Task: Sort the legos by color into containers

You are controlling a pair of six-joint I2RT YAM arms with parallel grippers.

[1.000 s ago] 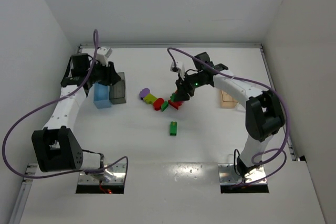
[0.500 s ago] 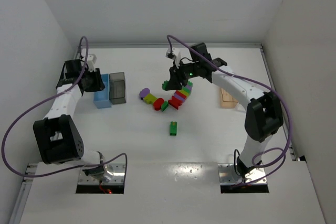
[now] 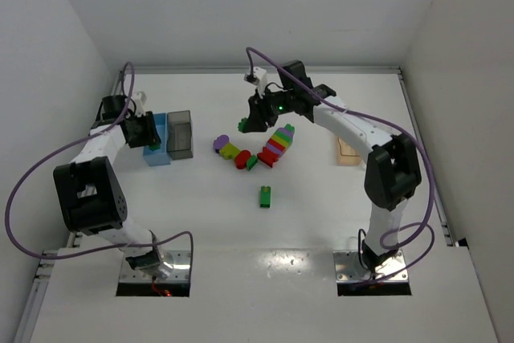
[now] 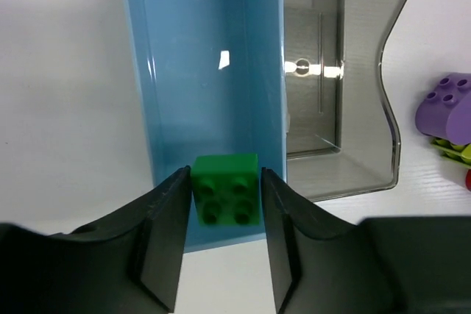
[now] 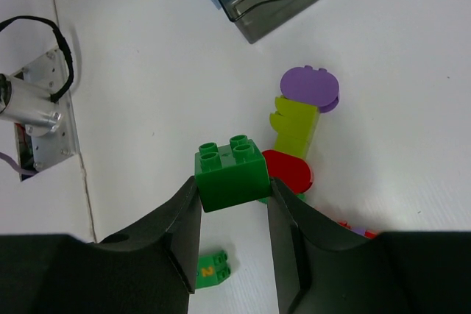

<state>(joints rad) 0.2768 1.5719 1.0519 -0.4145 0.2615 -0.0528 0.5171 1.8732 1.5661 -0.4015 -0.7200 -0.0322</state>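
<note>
Holds green brick [image 5: 232,174] tight in right gripper [image 5: 234,190], aloft. Needs travel toward 9 o'clock to blue bin [image 3: 157,155], well apart. Flanks second green brick [image 4: 224,182] with left gripper [image 4: 224,205] over bin; grip unclear.

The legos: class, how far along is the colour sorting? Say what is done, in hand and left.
Done: nothing for certain; the dark grey bin is bare. In hand: the left gripper has a green brick at the light blue bin, grip unclear; the right gripper holds a second green brick aloft. Left: the purple piece, lime piece, red piece, rainbow stack and loose green brick, all unsorted.
</note>
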